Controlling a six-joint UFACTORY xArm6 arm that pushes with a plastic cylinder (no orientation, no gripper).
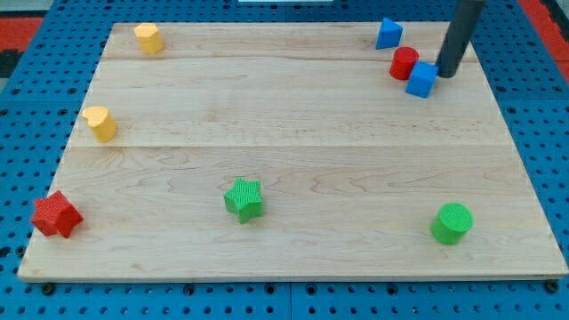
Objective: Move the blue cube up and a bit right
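The blue cube (421,79) lies near the view's top right of the wooden board (293,151). It touches a red cylinder (404,63) at its upper left. My tip (448,74) is right beside the cube's right side, touching or nearly touching it. The dark rod rises from there to the view's top edge.
A blue triangular block (388,34) lies above the red cylinder. Two yellow blocks lie at the top left (148,38) and the left (100,123). A red star (56,215) is at the bottom left, a green star (244,199) at the bottom middle, a green cylinder (452,222) at the bottom right.
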